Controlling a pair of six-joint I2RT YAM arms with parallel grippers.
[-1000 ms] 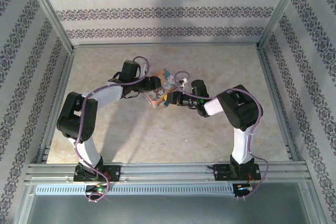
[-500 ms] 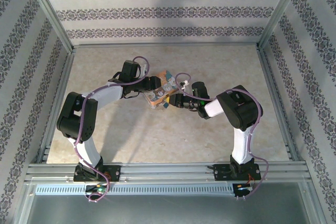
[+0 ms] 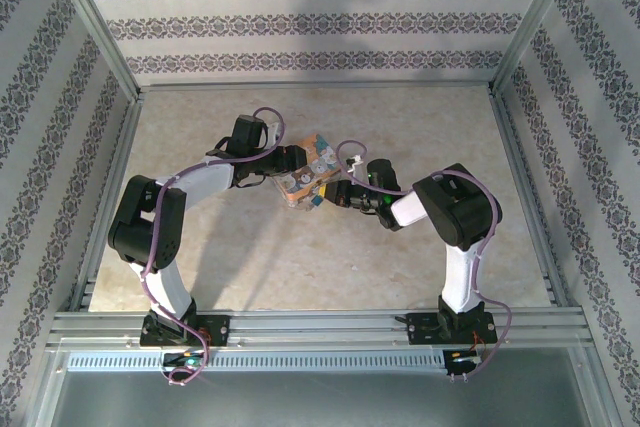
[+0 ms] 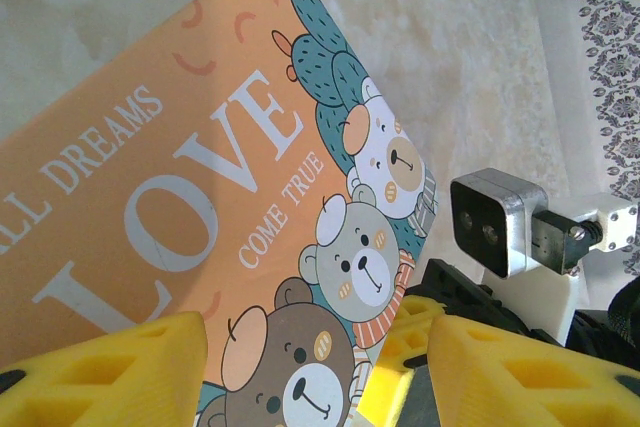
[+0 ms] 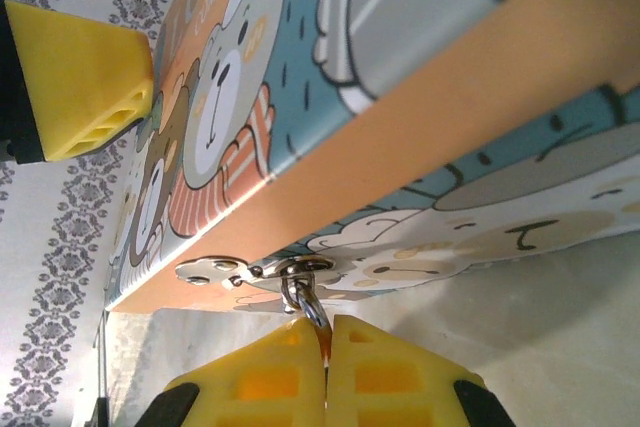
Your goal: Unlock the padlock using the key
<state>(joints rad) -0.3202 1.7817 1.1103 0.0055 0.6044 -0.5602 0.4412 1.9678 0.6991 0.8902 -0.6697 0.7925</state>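
Observation:
The box (image 3: pixel 308 175), a flat orange block lettered "LOVE" with cartoon bears, rests on the table. In the left wrist view its face (image 4: pixel 200 177) lies between my left gripper's yellow fingers. My left gripper (image 3: pixel 290 172) (image 4: pixel 315 332) is part open above its near end. The right wrist view shows its orange edge (image 5: pixel 420 97) from below. A silvery loop (image 5: pixel 305 297) hangs from a metal clasp there. My right gripper (image 3: pixel 328 192) (image 5: pixel 326 332) is shut on that loop's lower end. The key is hidden.
The beige tabletop (image 3: pixel 400 247) is walled by patterned panels and a metal frame (image 3: pixel 520 147). The right arm's wrist camera (image 4: pixel 495 222) sits close beside the block's right edge, so both arms crowd together at mid-table.
My right gripper stayed beside the block's lower right edge and its jaws closed. The left arm and the block stayed where they were.

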